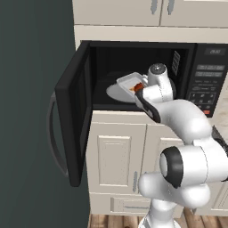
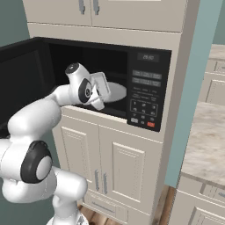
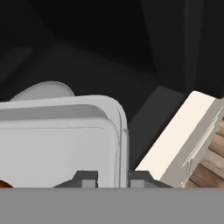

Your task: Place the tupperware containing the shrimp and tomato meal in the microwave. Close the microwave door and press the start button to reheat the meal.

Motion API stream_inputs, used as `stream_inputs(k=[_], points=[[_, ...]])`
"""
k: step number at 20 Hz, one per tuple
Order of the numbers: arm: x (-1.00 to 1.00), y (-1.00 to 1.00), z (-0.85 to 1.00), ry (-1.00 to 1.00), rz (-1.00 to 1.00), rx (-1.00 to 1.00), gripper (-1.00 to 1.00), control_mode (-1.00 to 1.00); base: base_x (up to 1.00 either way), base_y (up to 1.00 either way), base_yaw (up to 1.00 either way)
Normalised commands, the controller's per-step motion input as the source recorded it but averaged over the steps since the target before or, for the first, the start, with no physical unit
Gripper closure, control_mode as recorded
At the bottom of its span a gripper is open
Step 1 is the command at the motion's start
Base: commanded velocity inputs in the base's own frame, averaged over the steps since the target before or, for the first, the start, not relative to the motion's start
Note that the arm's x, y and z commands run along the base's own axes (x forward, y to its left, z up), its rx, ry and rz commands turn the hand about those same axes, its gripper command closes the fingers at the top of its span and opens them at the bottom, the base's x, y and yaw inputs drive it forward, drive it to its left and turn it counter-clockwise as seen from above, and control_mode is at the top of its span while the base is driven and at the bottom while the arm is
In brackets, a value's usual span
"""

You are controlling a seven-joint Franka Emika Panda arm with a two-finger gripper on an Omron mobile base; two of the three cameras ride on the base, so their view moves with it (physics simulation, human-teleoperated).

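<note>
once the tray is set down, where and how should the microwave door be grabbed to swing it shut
Take the microwave door by its long curved bar handle, which runs upright along the free edge, away from the hinge. The door stands wide open, swung out to the left of the cavity, so come at it from the left outer side and push toward the microwave. The gripper is shut on the tupperware.

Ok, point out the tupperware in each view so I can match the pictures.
Left base view: tupperware tilted in the microwave mouth, over the turntable.
Right base view: tupperware centre-left, tipped up beside the wrist.
Hand view: tupperware lower left, rim between the fingertips.
Shared landmark: the white turntable.
</note>
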Motion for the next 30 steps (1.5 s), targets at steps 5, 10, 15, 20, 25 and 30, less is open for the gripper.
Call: stream_inputs(k=[5, 10, 15, 20, 25, 30], points=[[0.5, 0.0, 0.0, 0.0, -0.06, 0.0, 1.0, -1.0, 0.0, 0.0, 0.0], [0.5, 0.0, -0.02, 0.0, -0.04, 0.0, 1.0, -1.0, 0.0, 0.0, 0.0], [0.49, 0.0, -0.18, 0.01, -0.01, 0.0, 1.0, -1.0, 0.0, 0.0, 0.0], [0.44, 0.0, -0.33, 0.03, 0.0, 0.0, 1.0, -1.0, 0.0, 0.0, 0.0], [0.41, 0.0, -0.37, 0.03, 0.0, 0.0, 1.0, -1.0, 0.0, 0.0, 0.0], [0.42, 0.0, -0.25, 0.02, 0.0, 0.0, 1.0, -1.0, 0.0, 0.0, 0.0]])
